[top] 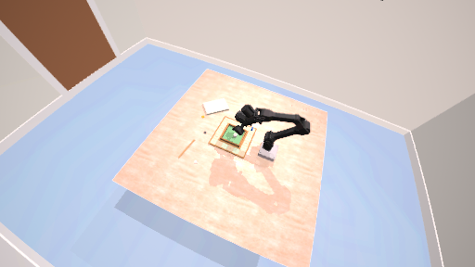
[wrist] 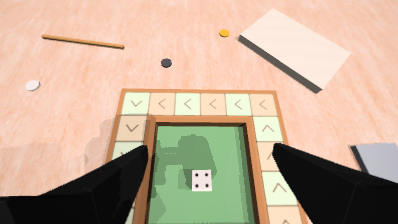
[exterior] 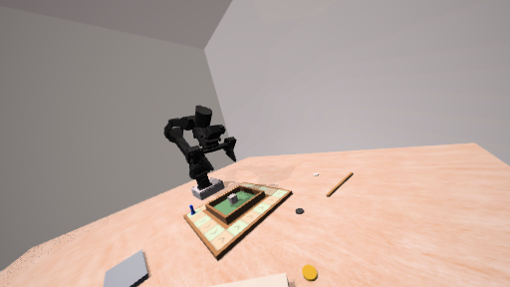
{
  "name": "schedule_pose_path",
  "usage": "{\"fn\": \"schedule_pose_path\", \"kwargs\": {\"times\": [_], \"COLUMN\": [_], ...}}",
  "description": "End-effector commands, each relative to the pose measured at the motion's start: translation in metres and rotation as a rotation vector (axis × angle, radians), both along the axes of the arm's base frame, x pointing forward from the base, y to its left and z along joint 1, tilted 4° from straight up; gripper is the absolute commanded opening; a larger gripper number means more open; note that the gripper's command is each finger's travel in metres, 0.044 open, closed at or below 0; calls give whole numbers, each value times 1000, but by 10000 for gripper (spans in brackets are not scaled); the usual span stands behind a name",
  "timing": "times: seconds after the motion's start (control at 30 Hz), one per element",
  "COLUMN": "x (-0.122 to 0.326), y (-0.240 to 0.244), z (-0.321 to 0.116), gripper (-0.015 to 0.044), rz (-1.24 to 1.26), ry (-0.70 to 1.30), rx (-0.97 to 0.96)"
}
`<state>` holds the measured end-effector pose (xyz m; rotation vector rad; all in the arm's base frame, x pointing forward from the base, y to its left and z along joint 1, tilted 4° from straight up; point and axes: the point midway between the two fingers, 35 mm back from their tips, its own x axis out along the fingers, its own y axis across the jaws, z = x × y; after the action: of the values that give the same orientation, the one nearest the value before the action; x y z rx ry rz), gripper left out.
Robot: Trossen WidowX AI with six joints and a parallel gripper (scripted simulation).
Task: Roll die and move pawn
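your gripper (wrist: 205, 165) stands wide open and empty above the tray (wrist: 200, 150); the die (wrist: 202, 180) lies inside, four pips up.

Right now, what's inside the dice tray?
Only the die, lying on the green felt of the tray with four pips up. The wrist view cuts off the tray's near corners.

One white cube die with black pips (wrist: 202, 180) is counted, four pips up. One blue pawn (exterior: 192, 209), one square wooden board with arrow squares (wrist: 213, 105), one green-floored tray (wrist: 170, 135). Three small discs: one white (wrist: 32, 85), one black (wrist: 166, 63), one yellow (wrist: 224, 33). One thin wooden stick (wrist: 82, 41). Two flat slabs: one cream (wrist: 295, 46), one grey (wrist: 380, 157).
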<state>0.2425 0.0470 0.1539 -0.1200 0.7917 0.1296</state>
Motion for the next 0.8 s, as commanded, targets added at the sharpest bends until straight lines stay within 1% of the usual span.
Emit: {"fn": "schedule_pose_path", "kwargs": {"times": [0.0, 0.33, 0.43, 0.47, 0.5, 0.57, 0.77], "x": [6, 19, 20, 19, 19, 16, -16], "y": [1, 1, 1, 0, 0, -8, -75], "z": [-10, -37, -39, -34, -34, -35, -50], "gripper": [440, 440, 440, 440, 440, 387, 230], "rz": [-9, -40, -42, -34, -34, -20, 117], "ry": [195, 656, 684, 596, 596, 601, 648], "rx": [-30, -96, -100, -95, -95, -107, -195]}}
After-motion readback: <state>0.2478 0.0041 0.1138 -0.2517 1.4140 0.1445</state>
